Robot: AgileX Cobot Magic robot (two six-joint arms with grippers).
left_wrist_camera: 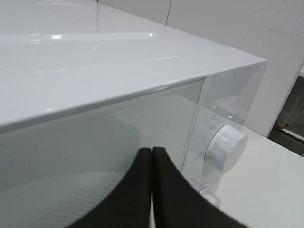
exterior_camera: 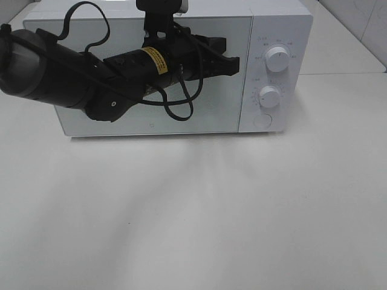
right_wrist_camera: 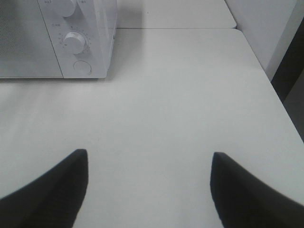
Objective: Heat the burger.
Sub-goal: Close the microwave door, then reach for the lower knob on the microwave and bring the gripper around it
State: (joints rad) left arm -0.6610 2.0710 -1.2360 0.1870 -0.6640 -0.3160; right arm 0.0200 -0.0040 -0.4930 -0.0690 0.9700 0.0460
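Left gripper [left_wrist_camera: 151, 152] is hovering, pressed tight and empty, by the microwave [exterior_camera: 217, 103] — right gripper [right_wrist_camera: 148, 154] is gaping wide above the table [right_wrist_camera: 190, 71], empty

Left gripper [left_wrist_camera: 152, 151] closed, black fingers [left_wrist_camera: 130, 194] pressed flat together, nothing between them. Close to the glass door [left_wrist_camera: 95, 137] of the white microwave [left_wrist_camera: 118, 66], by its right edge; contact impossible to tell. Right of the door, a white upper knob [left_wrist_camera: 227, 147], a lower knob [left_wrist_camera: 209, 195] half hidden. Farther right, pale table [left_wrist_camera: 266, 190].
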